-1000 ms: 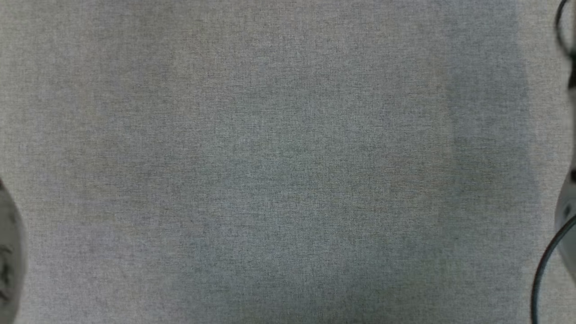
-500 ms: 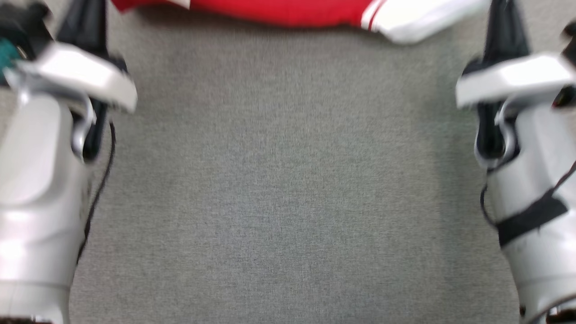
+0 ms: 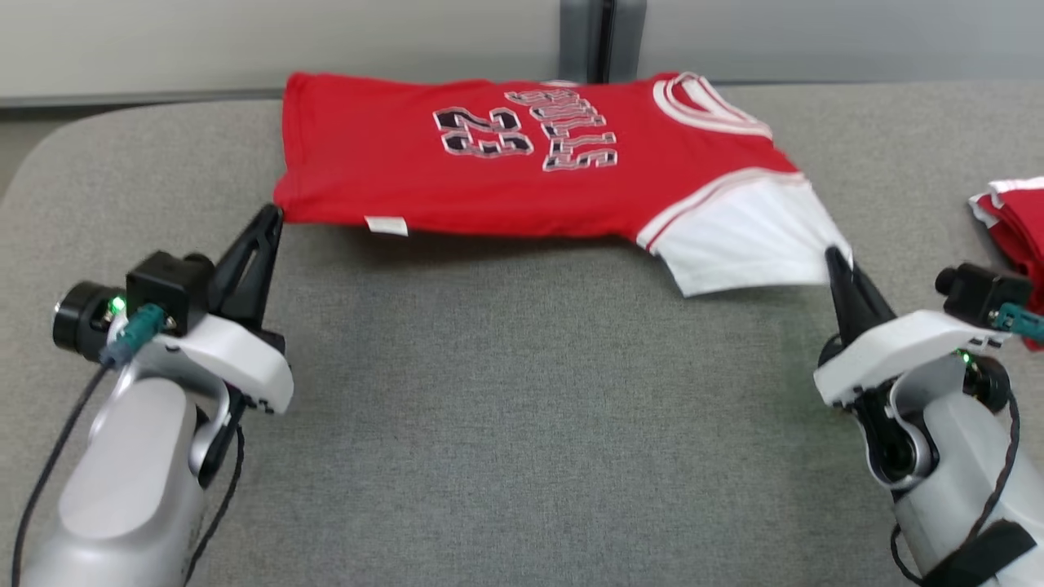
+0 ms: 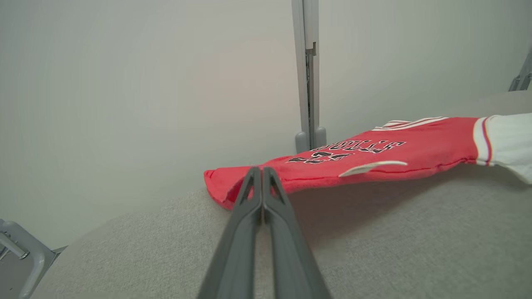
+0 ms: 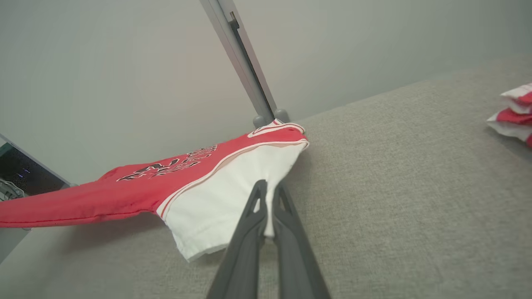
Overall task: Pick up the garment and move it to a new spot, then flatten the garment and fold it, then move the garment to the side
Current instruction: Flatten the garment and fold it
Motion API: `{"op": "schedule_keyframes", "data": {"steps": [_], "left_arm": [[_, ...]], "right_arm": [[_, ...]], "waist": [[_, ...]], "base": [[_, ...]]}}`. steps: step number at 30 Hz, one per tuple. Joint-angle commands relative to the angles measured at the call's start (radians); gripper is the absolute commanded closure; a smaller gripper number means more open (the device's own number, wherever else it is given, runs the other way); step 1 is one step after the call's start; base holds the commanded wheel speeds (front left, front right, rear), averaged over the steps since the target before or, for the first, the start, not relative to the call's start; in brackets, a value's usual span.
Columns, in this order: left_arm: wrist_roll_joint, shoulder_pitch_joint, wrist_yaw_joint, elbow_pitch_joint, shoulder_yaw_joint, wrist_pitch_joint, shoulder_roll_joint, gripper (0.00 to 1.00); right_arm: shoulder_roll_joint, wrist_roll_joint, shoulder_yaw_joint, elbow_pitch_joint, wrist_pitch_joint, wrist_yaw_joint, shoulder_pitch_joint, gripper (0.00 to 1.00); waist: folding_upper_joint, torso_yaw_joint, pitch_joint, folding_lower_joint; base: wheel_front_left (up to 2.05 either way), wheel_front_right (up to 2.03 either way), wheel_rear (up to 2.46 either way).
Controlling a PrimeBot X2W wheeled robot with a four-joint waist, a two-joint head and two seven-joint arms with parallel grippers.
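A red jersey (image 3: 522, 155) with white sleeves and black lettering is held stretched a little above the grey table, casting a shadow below. My left gripper (image 3: 272, 214) is shut on its hem corner (image 4: 224, 187) at the left. At the right, my right gripper (image 3: 832, 254) is shut on the white sleeve (image 3: 746, 236), whose cloth sits pinched between the fingers (image 5: 266, 195). The jersey (image 5: 137, 182) sags slightly between the two grips.
A stack of folded red and white garments (image 3: 1011, 216) lies at the table's right edge (image 5: 513, 116). The grey cloth-covered table (image 3: 522, 424) spreads bare in front of me. A wall with a grey post (image 3: 602, 37) stands right behind the table's far edge.
The head camera has tilted up from bare table to the far edge. Both arms and the jersey have come into full view, the jersey held up between the grippers.
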Motion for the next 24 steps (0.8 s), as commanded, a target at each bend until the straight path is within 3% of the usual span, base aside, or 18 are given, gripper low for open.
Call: {"op": "schedule_keyframes", "data": {"steps": [1,12,17,24], "left_arm": [[0.011,0.031,-0.001,-0.008,0.0,-0.001,0.004,1.0],[0.044,0.2,-0.001,-0.04,-0.007,-0.001,0.006,1.0],[0.063,0.289,-0.001,-0.068,-0.031,-0.001,0.023,1.0],[0.081,0.365,-0.001,-0.109,-0.08,-0.001,0.065,1.0]], "right_arm": [[-0.016,0.015,0.014,-0.009,0.039,0.0,0.032,1.0],[-0.068,0.093,-0.019,-0.114,0.355,0.0,0.179,1.0],[-0.092,0.111,-0.035,-0.21,0.503,0.0,0.269,1.0],[-0.117,0.135,-0.085,-0.353,0.673,0.0,0.365,1.0]], "waist": [[-0.0001,0.002,-0.046,0.0],[-0.0001,0.01,-0.166,0.0],[-0.0001,0.0,-0.236,0.0],[-0.0001,-0.001,-0.254,0.0]], "base": [[0.0,0.0,0.0],[0.0,0.0,0.0],[0.0,0.0,0.0],[0.0,0.0,0.0]]}}
